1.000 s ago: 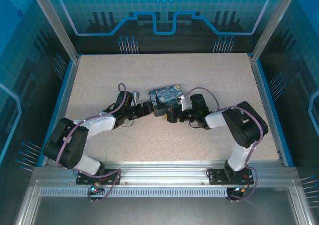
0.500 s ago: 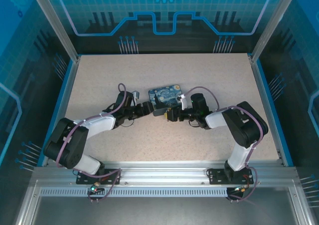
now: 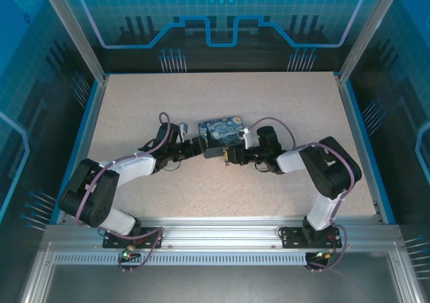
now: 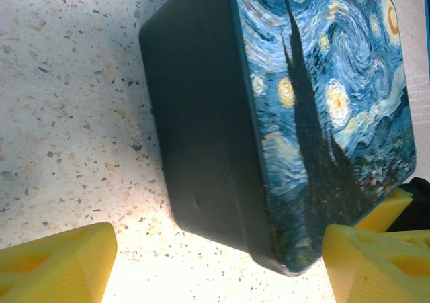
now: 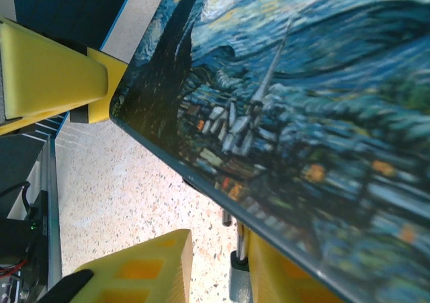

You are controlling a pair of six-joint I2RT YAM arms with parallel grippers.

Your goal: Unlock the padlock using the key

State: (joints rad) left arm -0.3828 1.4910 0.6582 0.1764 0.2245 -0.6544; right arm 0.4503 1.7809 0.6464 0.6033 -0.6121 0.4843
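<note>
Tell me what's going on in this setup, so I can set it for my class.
The work centres on the Starry Night painted tin. The left gripper is open, its fingers straddling one corner. The right gripper has fingers either side of a small metal piece, likely the padlock, at the tin's edge; a grip can't be confirmed.

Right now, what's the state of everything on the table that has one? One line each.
tin: lid shut, lying flat on the table.
padlock: hanging at the tin's near edge, shackle running up under the lid; locked or not, cannot tell.
left gripper: open, fingers straddling a corner of the tin.
right gripper: fingers either side of the padlock; grip cannot be told.
</note>
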